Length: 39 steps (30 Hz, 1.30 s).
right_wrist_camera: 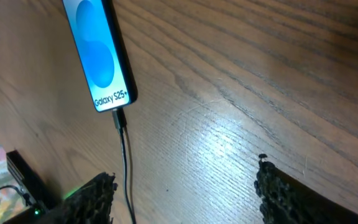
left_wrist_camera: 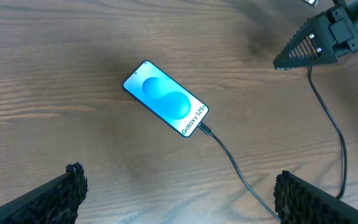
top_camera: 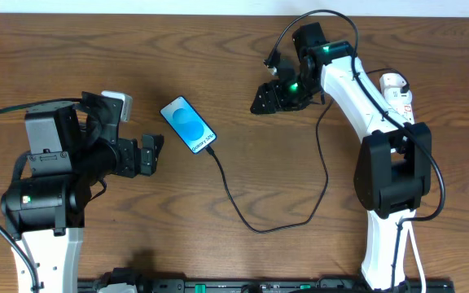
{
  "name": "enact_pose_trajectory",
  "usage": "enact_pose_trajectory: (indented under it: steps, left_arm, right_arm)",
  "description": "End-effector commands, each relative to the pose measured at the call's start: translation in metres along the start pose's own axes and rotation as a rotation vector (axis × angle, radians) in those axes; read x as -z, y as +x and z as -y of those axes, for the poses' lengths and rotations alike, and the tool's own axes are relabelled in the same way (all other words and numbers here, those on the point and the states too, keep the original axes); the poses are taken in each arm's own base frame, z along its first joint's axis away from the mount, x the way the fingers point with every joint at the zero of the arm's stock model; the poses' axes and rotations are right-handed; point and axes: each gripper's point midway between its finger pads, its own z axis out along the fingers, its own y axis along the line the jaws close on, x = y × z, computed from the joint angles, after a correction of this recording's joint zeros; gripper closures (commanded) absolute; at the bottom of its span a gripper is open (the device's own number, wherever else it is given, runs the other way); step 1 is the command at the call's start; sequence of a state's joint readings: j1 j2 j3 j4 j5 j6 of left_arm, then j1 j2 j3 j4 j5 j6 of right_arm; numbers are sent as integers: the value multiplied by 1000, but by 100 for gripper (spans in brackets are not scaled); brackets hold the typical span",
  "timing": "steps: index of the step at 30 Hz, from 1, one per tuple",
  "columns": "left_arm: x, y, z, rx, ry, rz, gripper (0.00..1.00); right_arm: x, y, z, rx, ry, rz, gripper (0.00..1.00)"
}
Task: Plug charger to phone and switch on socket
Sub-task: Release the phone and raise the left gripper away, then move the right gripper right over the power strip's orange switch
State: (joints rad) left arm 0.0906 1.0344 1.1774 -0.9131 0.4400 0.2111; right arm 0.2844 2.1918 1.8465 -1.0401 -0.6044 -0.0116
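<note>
On the table [top_camera: 218,49] left of centre, flat phone [top_camera: 188,124] with limp, light charger [top_camera: 243,213] seated in its lower end, left jaws and right jaws both spread, empty; for the rigid socket [top_camera: 395,84] half-hidden under the right arm [top_camera: 344,81], probably press its switch, never pinch.

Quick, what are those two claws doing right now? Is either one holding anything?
Left gripper: open, holding nothing.
Right gripper: open, holding nothing.
</note>
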Motion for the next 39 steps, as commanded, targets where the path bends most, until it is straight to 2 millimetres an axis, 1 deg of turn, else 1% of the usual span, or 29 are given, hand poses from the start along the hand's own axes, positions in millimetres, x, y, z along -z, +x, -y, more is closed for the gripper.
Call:
enact_pose_trajectory:
  steps: [1,3,6,7,8,10,13,14,15,16,17,20,22,23,26,35,39]
  left_arm:
    - [0,-1,1,-14,9,2,2]
    - [0,-1,1,-14,9,2,2]
    - [0,-1,1,-14,9,2,2]
    - [0,-1,1,-14,9,2,2]
    - [0,-1,1,-14,9,2,2]
    - [0,-1,1,-14,9,2,2]
    - [0,-1,1,-14,9,2,2]
    - [0,-1,1,-14,9,2,2]
    - [0,-1,1,-14,9,2,2]
    - [0,-1,1,-14,9,2,2]
    - [0,-1,1,-14,9,2,2]
    - [0,-1,1,-14,9,2,2]
    - [0,-1,1,-14,9,2,2]
    - [0,-1,1,-14,9,2,2]
    - [0,-1,1,-14,9,2,2]
    - [0,-1,1,-14,9,2,2]
    - [0,-1,1,-14,9,2,2]
  right_arm:
    - [16,-5,-10,8,-4,34,30]
    - [21,-6,-10,6,-3,47,30]
    - [42,-10,-12,11,0,90,32]
    - [49,-12,-13,14,4,107,39]
    - [60,-14,-13,17,11,131,41]
    - [84,-17,-13,21,27,184,50]
    - [119,-20,-12,24,46,261,70]
    - [132,-21,-12,25,53,288,74]
    - [143,-20,-13,26,59,312,74]
    - [155,-20,-12,25,69,337,79]
    - [163,-19,-11,22,78,354,83]
    - [185,-14,-7,8,108,392,91]
    - [196,-9,-2,-12,130,402,98]
    - [200,-6,2,-26,142,405,99]
    - [210,1,13,-64,154,411,99]
    - [245,16,64,-214,195,465,99]
    - [268,23,92,-320,214,523,99]
